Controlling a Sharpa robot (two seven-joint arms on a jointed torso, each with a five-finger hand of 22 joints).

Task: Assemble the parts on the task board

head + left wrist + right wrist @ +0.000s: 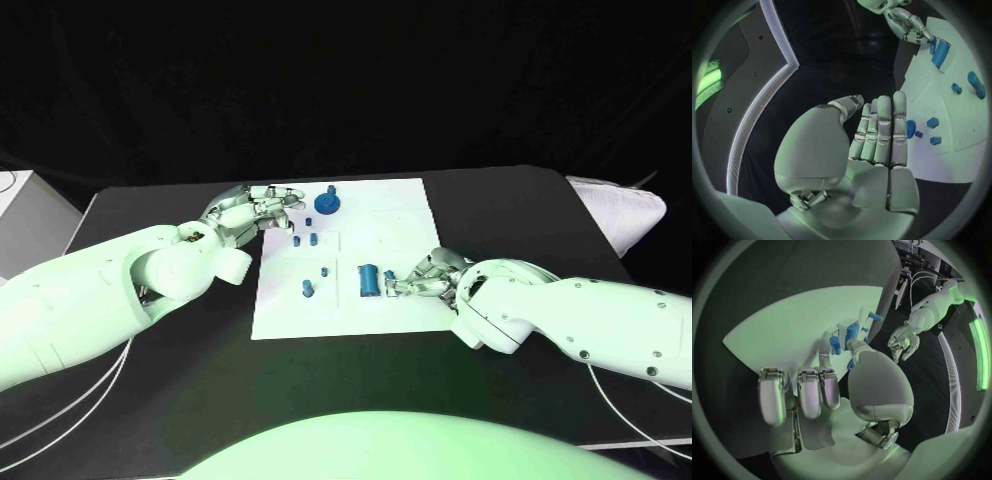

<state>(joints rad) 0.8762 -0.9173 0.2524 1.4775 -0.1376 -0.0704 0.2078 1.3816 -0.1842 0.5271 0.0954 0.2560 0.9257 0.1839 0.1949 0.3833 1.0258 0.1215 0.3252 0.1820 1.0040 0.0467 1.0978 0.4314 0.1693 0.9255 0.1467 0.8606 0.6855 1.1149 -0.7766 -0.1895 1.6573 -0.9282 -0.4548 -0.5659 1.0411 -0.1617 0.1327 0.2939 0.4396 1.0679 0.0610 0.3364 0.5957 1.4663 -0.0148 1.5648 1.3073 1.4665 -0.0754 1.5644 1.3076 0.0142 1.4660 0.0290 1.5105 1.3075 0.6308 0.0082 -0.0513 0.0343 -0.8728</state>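
Left hand (257, 212) hovers at the board's (389, 215) far left corner, fingers straight and together, holding nothing. Just beside its fingertips stand small blue pegs (303, 239), and a round blue part (327, 203) sits near the far edge. Near the middle lies a blue cylinder (369, 280), its long axis running toward the robot. Right hand (427, 273) hovers just right of the cylinder, its fingertips beside a small blue peg; whether it grips the peg is unclear.
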